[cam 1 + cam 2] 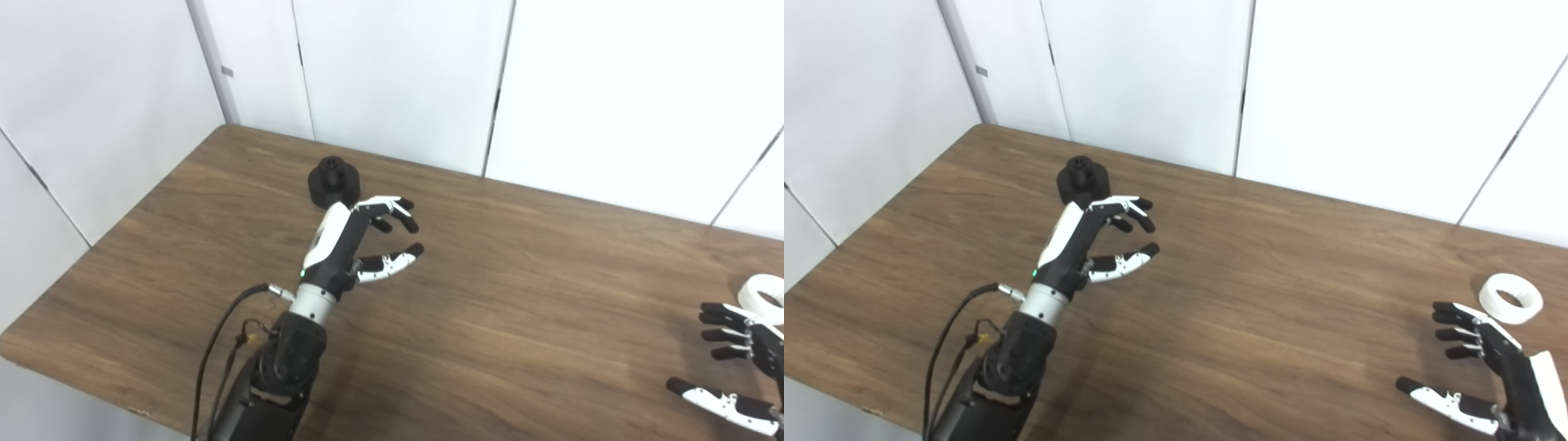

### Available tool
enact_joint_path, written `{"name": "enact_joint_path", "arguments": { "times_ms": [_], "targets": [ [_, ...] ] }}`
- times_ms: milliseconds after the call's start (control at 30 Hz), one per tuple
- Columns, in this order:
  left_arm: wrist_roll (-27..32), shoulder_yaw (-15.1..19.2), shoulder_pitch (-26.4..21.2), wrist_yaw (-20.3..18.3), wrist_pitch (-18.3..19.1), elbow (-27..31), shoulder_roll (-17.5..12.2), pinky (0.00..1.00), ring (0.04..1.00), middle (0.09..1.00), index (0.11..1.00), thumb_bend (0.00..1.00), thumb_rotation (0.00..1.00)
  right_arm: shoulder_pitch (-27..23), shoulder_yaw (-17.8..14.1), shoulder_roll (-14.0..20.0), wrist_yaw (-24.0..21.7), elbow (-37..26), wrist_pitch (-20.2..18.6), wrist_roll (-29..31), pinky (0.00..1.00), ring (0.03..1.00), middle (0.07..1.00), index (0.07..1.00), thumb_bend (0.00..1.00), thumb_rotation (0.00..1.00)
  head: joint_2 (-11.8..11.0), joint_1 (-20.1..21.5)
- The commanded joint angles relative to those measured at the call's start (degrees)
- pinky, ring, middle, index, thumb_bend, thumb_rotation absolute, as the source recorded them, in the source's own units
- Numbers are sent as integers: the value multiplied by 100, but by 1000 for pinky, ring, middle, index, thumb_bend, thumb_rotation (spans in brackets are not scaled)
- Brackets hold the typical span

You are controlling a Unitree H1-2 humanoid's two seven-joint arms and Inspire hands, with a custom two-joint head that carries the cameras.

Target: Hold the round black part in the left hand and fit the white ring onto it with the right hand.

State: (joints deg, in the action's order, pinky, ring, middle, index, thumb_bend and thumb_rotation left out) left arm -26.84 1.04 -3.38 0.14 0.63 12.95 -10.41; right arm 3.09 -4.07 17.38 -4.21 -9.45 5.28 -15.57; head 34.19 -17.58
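Over the middle-left of the brown wood-grain counter (1274,294), your left hand (358,236) hangs with fingers curled loosely apart and thumb spread below them, grasping nothing. Just beyond its knuckles, toward the far edge, you can see the round black part (333,181) standing on the counter, a wide disc with a narrower knob on top; whether the hand touches it you cannot tell, though it looks just short of it. At the lower right, your right hand (1482,367) is likewise released, fingers spread and pointing left, thumb stretched out beneath, empty. Close behind that hand lies the white plastic ring (1511,298), flat on the counter near its right end, well apart from the black part. White wall panels (1335,92) rise behind the counter.
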Motion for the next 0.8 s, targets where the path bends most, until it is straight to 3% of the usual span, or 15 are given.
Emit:
{"name": "enact_joint_path", "arguments": {
  "times_ms": [0,67,133,200,367,567,767],
  "targets": [
    [-140,42,-295,24,77,254,-145,593,735,756,497,513,77,-107,-89,154,46,-84,256,117,562,665,731,744,716,0,8,-7],
    [-206,53,-417,5,142,219,-260,616,750,768,498,512,78,-100,-93,170,82,-73,293,85,561,663,729,742,720,0,1,-9],
    [-234,72,-521,4,178,173,-348,634,768,791,619,684,191,-91,-94,185,114,-69,301,55,562,663,727,739,724,0,-1,-14],
    [-277,110,-622,51,233,128,-394,642,779,803,655,736,212,-83,-92,196,116,-90,265,51,560,663,728,738,725,0,15,-24],
    [-676,191,-926,214,509,1,-527,705,841,827,673,754,244,-72,-107,217,111,-43,331,115,558,661,729,738,724,0,6,-29],
    [-790,300,-1209,439,540,-368,-673,776,920,875,690,760,291,-77,-128,242,127,66,499,115,550,654,726,737,725,3,13,-38],
    [-923,341,-1416,628,588,-601,-821,790,947,896,708,764,259,-70,-137,268,99,94,546,152,553,654,727,738,727,19,5,-52]
  ]
}}
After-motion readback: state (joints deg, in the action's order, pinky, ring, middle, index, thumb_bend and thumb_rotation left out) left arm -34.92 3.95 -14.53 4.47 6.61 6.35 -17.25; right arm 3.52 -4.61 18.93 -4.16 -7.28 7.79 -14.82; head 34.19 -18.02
